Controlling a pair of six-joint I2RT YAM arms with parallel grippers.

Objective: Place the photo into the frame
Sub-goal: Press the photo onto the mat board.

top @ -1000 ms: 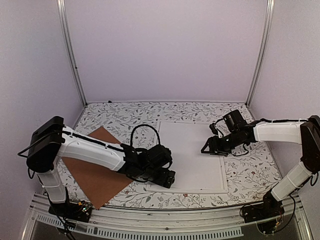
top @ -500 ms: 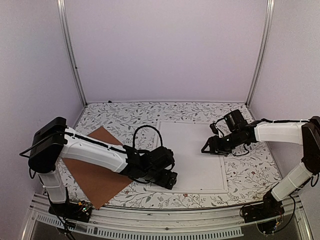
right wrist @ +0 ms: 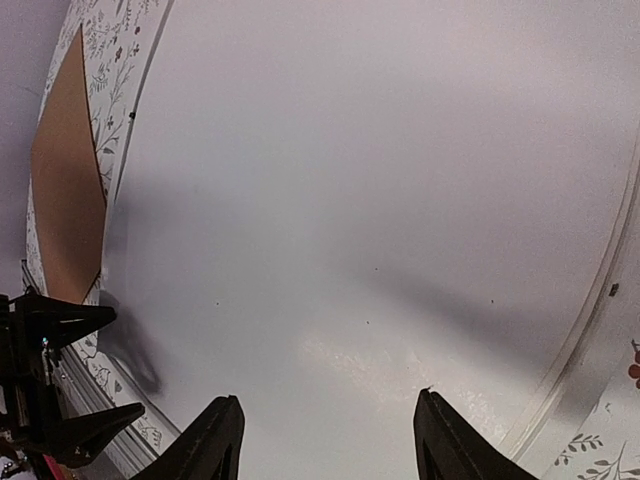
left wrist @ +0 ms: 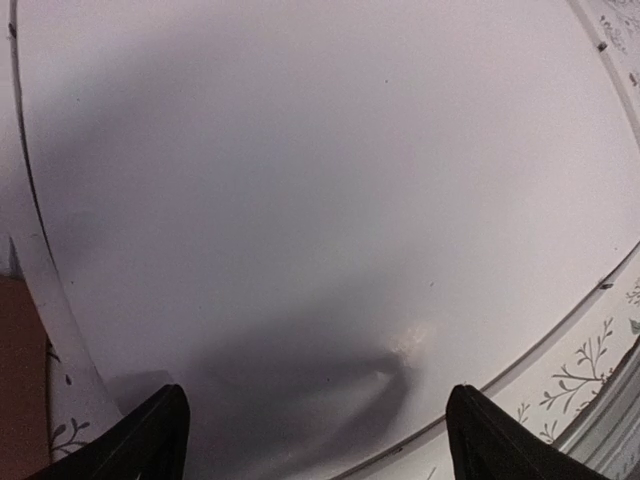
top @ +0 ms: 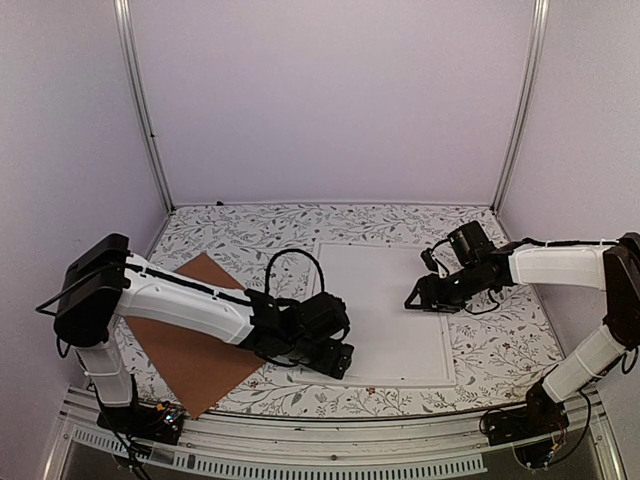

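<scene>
The white frame [top: 386, 305] lies flat in the middle of the table, filled edge to edge by a plain white surface [left wrist: 330, 180]. The photo's dark picture is hidden or out of view. My left gripper [top: 338, 360] hovers low over the frame's near-left corner, open wide, with nothing between its fingers [left wrist: 320, 435]. My right gripper [top: 412, 299] hangs over the frame's right half, close to its right rim [right wrist: 605, 300], and is open and empty too [right wrist: 330, 435].
A brown backing board [top: 195, 340] lies on the floral tablecloth [top: 250, 230] left of the frame, partly under the left arm, and shows in the right wrist view [right wrist: 65, 190]. Metal posts [top: 140, 100] and walls close in the sides and back.
The left gripper has edged slightly toward the near edge over the frame's corner. The right gripper has barely shifted. Both stay open.
</scene>
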